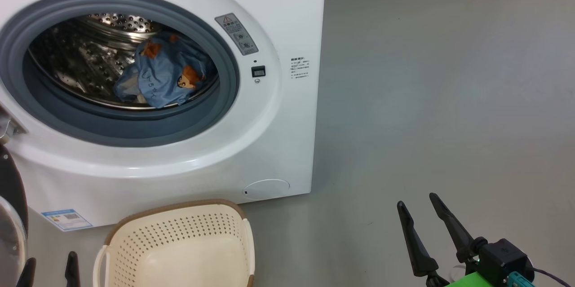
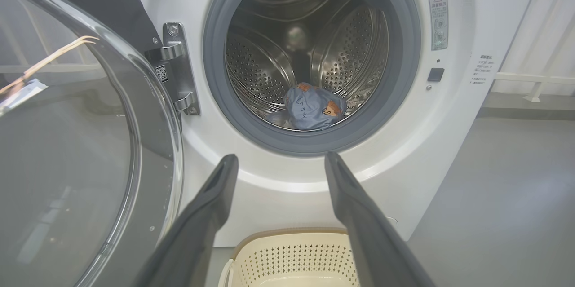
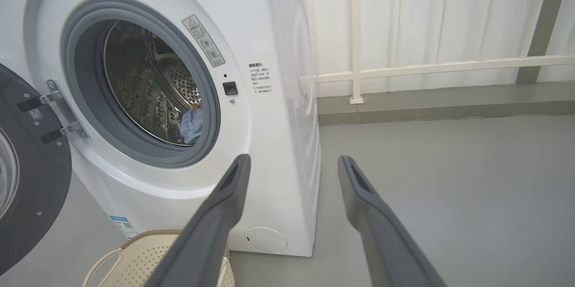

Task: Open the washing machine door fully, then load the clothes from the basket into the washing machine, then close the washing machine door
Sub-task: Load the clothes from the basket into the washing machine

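head view: a white front-loading washing machine (image 1: 287, 17) takes up the upper left of the frame, its round opening uncovered. the washing machine door (image 1: 10, 188) stands swung wide open, seen as a sliver of black rim and clear glass at the lower left edge. inside the steel drum (image 1: 76, 53), the clothes (image 1: 161, 73) lie in one bundle of blue fabric with orange cartoon prints. the bundle rests low in the drum, right of the opening's centre, just behind the grey rubber gasket (image 1: 134, 130). the basket (image 1: 179, 208), cream with a brown rim, stands on the grey floor (image 1: 426, 98) at the bottom, left of centre, just in front of the machine. its bare cream bottom shows.

the left gripper (image 1: 50, 258) appears in the lower left corner as two dark fingertips between the door and the basket, spread apart and grasping nothing. the right gripper (image 1: 417, 199) sits at the lower right over the floor, well apart from the machine, its fingers released and grasping nothing.

left wrist view: the door's bulging glass covers the left side, with a metal hinge (image 2: 177, 71) joining it to the machine. the drum opening is at top centre, the clothes at its bottom, and the basket's rim at the bottom centre between the two spread fingers.

right wrist view: the machine is on the left, a strip of blue cloth shows in the opening, and a white railing (image 3: 404, 69) crosses the upper right.
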Controlling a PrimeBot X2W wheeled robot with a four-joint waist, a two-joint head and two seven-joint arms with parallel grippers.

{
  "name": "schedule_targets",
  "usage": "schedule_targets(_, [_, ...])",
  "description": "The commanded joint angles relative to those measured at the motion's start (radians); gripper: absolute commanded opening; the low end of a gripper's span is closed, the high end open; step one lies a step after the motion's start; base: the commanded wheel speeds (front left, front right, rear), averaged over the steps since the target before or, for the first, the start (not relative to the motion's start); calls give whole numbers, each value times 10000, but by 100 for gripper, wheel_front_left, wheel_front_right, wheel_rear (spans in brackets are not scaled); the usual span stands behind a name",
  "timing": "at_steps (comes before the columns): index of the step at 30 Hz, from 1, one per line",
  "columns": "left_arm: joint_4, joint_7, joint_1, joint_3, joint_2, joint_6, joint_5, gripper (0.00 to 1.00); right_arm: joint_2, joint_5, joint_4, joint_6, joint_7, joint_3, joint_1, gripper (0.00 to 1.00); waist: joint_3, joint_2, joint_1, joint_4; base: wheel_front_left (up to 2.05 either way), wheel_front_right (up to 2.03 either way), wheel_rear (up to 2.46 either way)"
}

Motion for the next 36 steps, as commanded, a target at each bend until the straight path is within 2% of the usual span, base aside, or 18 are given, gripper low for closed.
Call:
schedule_targets(1, [-184, -51, -183, 296, 207, -25, -13, 100, -14, -97, -287, 27, -49, 174, -78, 100, -21, 0, 0, -4, 0, 0, 0])
schedule_targets(36, [63, -51, -215, 251, -73, -25, 156, 100, -14, -132, 7, 27, -49, 102, -46, 100, -460, 0, 0, 3, 0, 0, 0])
